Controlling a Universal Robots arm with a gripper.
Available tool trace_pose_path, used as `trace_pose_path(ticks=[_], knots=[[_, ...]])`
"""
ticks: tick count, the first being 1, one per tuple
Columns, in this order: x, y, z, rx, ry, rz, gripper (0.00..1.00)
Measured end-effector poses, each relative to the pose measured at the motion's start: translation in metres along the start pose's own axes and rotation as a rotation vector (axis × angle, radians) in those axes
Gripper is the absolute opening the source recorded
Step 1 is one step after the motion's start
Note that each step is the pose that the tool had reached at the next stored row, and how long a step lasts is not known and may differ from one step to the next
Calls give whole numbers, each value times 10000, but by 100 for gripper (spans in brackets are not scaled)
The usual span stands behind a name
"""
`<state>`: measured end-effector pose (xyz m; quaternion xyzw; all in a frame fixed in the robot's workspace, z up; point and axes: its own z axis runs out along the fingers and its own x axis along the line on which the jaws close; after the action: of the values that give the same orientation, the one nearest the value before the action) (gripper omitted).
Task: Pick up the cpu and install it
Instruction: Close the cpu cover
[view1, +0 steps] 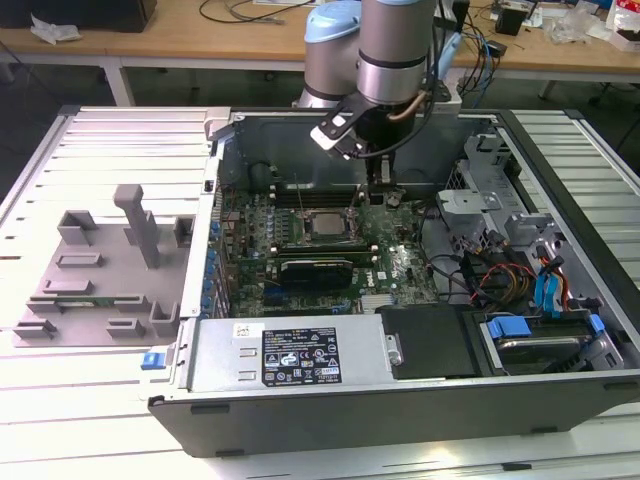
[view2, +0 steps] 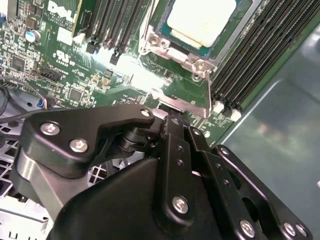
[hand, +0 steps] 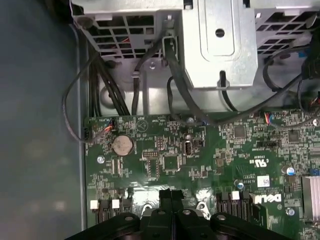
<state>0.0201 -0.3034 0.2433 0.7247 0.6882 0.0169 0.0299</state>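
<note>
At the exterior view's left, grey moulded fixture on slatted white table. Rightward, open computer case, green motherboard flat inside. cpu seated in its socket, silvery top up, just left of gripper in that view, apart from it. Jaws pressed together, nothing between, tips near socket's metal frame. Farther right, metal drive cage. Behind, wooden workbench.
</note>
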Motion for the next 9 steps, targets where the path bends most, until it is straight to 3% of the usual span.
trace_pose_path(ticks=[5,8,9], knots=[[20,-187,-13,-165,8,4,11],[22,-290,-19,-201,10,4,11],[22,-290,-20,-201,11,2,11]])
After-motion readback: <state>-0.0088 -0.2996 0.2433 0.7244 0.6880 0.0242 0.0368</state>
